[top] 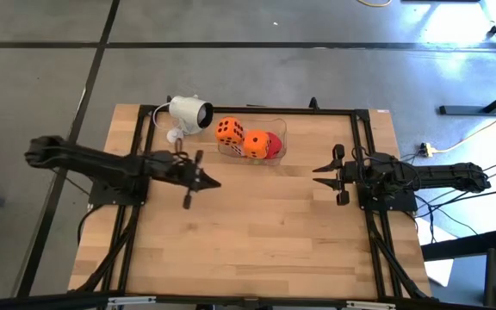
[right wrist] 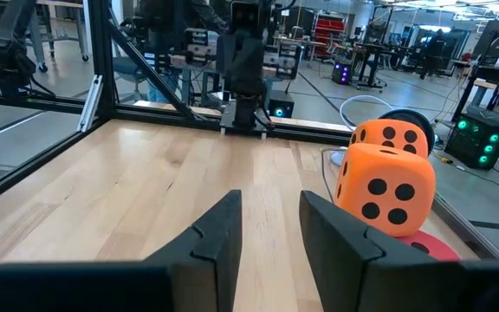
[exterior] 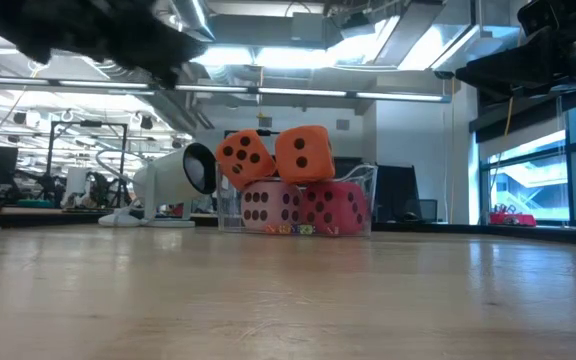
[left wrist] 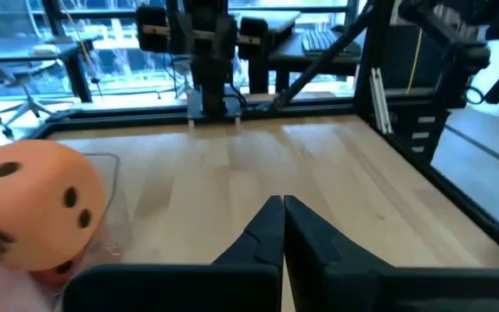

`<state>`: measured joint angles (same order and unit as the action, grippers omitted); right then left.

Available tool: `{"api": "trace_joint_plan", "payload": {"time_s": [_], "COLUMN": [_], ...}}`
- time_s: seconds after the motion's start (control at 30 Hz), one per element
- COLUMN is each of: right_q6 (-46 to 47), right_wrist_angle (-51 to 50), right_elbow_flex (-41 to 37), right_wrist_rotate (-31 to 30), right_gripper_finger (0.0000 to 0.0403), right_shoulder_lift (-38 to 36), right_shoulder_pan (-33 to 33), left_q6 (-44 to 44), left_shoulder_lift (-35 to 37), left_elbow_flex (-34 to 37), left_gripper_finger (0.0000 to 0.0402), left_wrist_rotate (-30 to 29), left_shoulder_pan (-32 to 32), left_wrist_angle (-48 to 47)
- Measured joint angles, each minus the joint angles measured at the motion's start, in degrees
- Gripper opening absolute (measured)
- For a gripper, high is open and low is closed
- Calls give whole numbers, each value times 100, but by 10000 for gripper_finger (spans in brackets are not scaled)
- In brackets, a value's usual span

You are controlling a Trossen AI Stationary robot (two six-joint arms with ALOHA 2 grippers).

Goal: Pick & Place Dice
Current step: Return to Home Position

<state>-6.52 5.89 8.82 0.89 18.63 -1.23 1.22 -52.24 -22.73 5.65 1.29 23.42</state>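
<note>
On the wooden table (top: 257,232), dice (top: 254,143) fill a clear bin (top: 277,126).

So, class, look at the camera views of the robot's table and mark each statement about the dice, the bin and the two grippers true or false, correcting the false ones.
1. Two orange dice, a pink die and a red die are all in the transparent bin. True.
2. The orange dice lie beneath the other two. False: they sit on top of them.
3. The left gripper grips a die. False: it is shut on nothing, over the bare table.
4. The right gripper is open. True.
5. The white camera stands between the bin and the right arm. False: it stands on the bin's other side, toward the left arm.
</note>
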Motion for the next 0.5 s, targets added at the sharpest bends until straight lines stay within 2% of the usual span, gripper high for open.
{"api": "trace_joint_plan", "payload": {"time_s": [0.17, 0.37, 0.5], "right_q6": [-1, 1, 1], "right_wrist_angle": [0, 0, 0], "right_elbow_flex": [0, 0, 0], "right_wrist_rotate": [0, 0, 0], "right_gripper_finger": [119, 119, 119], "right_shoulder_lift": [0, 1, 1], "right_shoulder_pan": [0, 0, 0], "left_q6": [1, 35, 145], "left_shoulder_lift": [1390, 2903, 3757], "left_elbow_flex": [376, 948, 1030], "left_gripper_finger": [2, 2, 2], "left_wrist_rotate": [-2, -3, -6], "left_shoulder_pan": [15, 15, 15], "left_wrist_angle": [-713, -1083, -1854]}}
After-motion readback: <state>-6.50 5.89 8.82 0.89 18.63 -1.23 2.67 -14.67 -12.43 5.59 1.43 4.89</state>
